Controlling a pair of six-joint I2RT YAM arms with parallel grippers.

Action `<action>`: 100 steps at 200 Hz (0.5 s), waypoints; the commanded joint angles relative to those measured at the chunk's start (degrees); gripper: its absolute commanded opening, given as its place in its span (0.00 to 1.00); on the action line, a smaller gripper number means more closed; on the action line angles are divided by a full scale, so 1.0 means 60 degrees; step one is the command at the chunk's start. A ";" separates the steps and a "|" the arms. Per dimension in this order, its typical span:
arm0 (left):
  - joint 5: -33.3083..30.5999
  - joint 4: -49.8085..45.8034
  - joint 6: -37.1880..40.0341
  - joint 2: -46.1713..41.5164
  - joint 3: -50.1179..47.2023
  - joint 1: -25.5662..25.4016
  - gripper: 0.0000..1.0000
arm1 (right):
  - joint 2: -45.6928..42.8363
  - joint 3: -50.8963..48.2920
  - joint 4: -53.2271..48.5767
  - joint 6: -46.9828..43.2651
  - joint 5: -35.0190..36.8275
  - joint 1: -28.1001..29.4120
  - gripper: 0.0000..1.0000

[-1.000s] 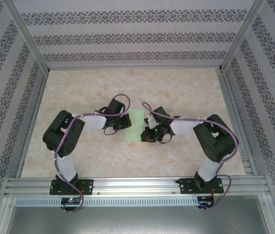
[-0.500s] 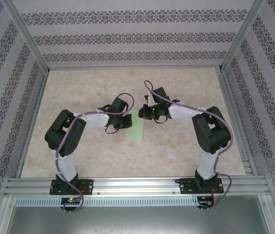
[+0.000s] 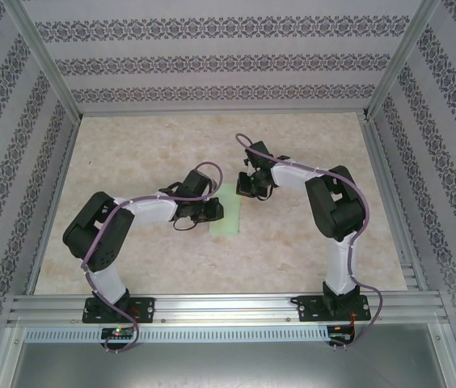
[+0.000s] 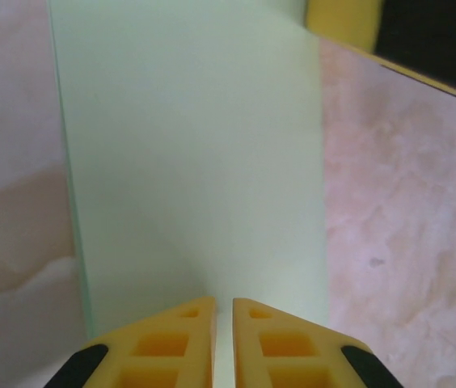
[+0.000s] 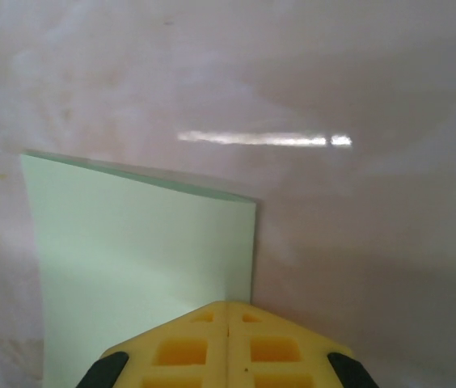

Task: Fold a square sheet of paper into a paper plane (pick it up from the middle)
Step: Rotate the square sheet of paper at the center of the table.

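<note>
While green paper lies on the marbled table, patterned walls around, left claw barely parted, right claw closed.

Built of blk joints + wht links, left arm and right arm alike; strung w/ purple cables; tipped w/ yellow fingers.

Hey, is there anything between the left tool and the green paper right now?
Nothing visible. The left tool sits right over the green paper, its fingers slightly parted, with bare sheet ahead. The right tool is at the sheet's far end, not in between.
</note>
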 commanded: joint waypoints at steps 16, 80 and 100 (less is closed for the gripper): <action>-0.0205 0.0655 -0.0533 -0.0755 -0.0250 -0.0477 0.15 | -0.0747 -0.0806 -0.0539 0.0603 0.1589 -0.0327 0.03; -0.1001 0.0496 -0.1265 -0.0494 0.0025 -0.1616 0.15 | -0.2697 -0.2336 0.1076 0.1032 0.0731 -0.0394 0.05; -0.0722 0.0710 -0.1309 -0.0265 0.0156 -0.1765 0.15 | -0.2637 -0.2225 0.1333 0.0815 -0.0005 -0.0379 0.06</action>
